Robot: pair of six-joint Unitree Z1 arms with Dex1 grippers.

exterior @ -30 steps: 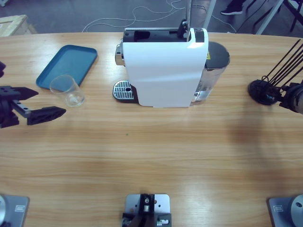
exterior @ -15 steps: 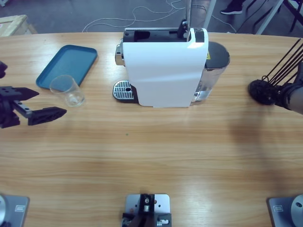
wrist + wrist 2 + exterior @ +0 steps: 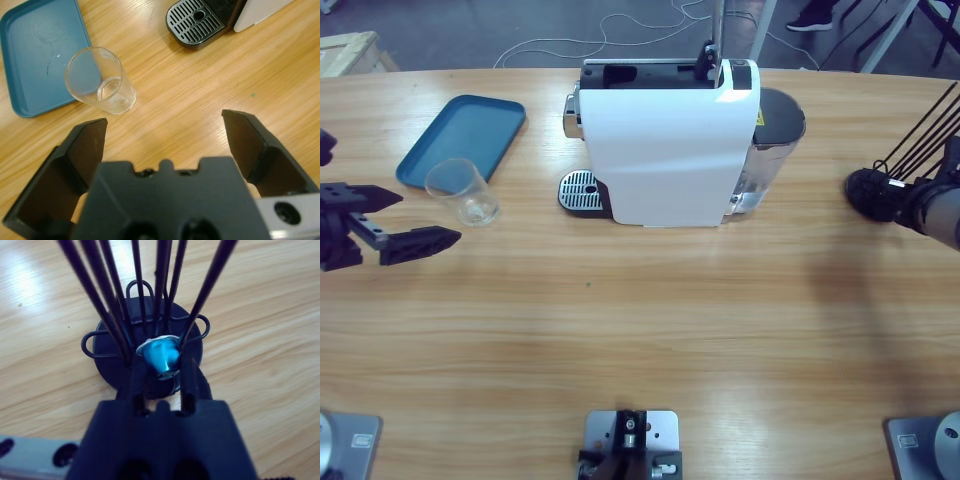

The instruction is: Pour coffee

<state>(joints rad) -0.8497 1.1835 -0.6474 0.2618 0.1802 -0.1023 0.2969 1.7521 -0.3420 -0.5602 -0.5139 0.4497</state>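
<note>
Right wrist view alone shows blue capsule [image 3: 160, 356] gripped

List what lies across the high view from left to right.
Left tool → blue tray → coffee machine → water tank → black capsule rack → right arm.

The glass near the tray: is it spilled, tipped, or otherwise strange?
Nothing stands out. The clear glass tumbler stands upright and empty on the wooden table, at the edge of the blue tray. No coffee is spilled. The left gripper is open, apart from it.
</note>
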